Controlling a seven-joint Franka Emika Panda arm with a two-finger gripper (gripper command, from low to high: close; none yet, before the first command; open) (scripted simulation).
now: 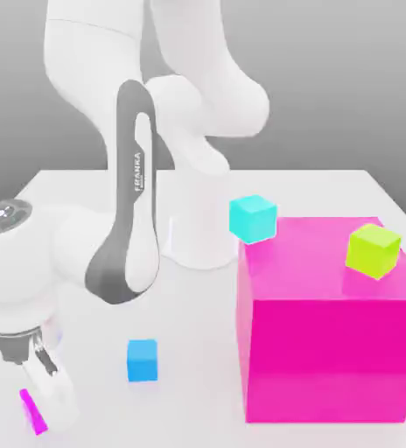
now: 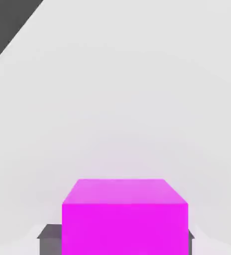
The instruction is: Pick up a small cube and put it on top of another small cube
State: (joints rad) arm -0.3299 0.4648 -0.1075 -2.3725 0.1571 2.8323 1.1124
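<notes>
Near the white table's (image 1: 93,367) front corner, the pincer (image 1: 38,394) apparently grips the small magenta cube (image 1: 32,411).
Grey backdrop beyond; the hand view shows dark fingers (image 2: 50,239) flanking that cube (image 2: 125,219).

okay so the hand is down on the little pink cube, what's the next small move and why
Probably lift straight up. In the hand view the fingers sit on either side of the small pink cube, shut on it, and it is held off the table. The lime-green cube sits high on the huge magenta cube, so height comes first.
</notes>
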